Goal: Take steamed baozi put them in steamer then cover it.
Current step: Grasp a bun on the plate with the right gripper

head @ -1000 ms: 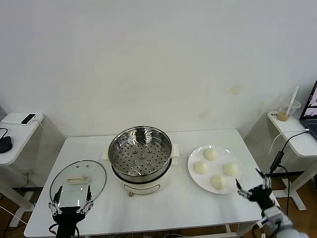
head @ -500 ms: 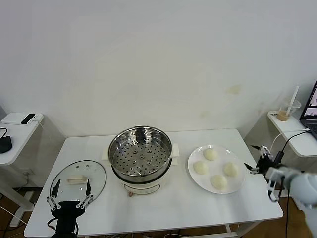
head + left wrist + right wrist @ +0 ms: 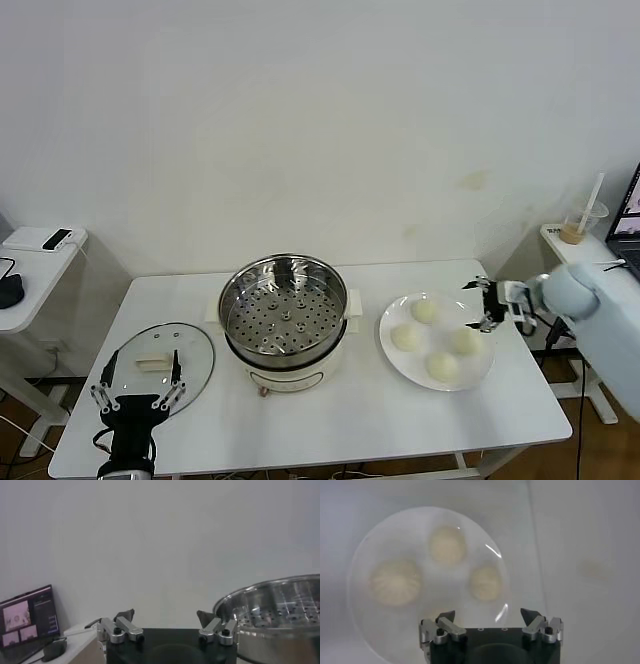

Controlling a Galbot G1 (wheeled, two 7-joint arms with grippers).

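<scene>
Several cream-white steamed baozi [image 3: 425, 311] lie on a white plate [image 3: 434, 339] at the table's right. The wrist view shows three of them [image 3: 447, 544]. My right gripper [image 3: 480, 305] hovers open over the plate's right edge, near the right-hand bun [image 3: 465, 341], with nothing between its fingers [image 3: 487, 615]. The steel steamer [image 3: 285, 310] stands uncovered at the table's middle, its perforated tray bare. The glass cover [image 3: 158, 365] lies flat to the steamer's left. At the front left my left gripper [image 3: 146, 372] stands open and empty over the cover's near edge, beside the steamer's wall [image 3: 280, 610].
Side tables flank the work table. The left one holds a small white box [image 3: 38, 239]. The right one holds a cup with a straw [image 3: 578, 225] and a laptop [image 3: 630, 215]. A black cable [image 3: 560, 320] hangs off the right side table.
My right gripper has come down from the table's front right corner and swung back and left, over the plate's right edge. The left gripper has risen slightly.
</scene>
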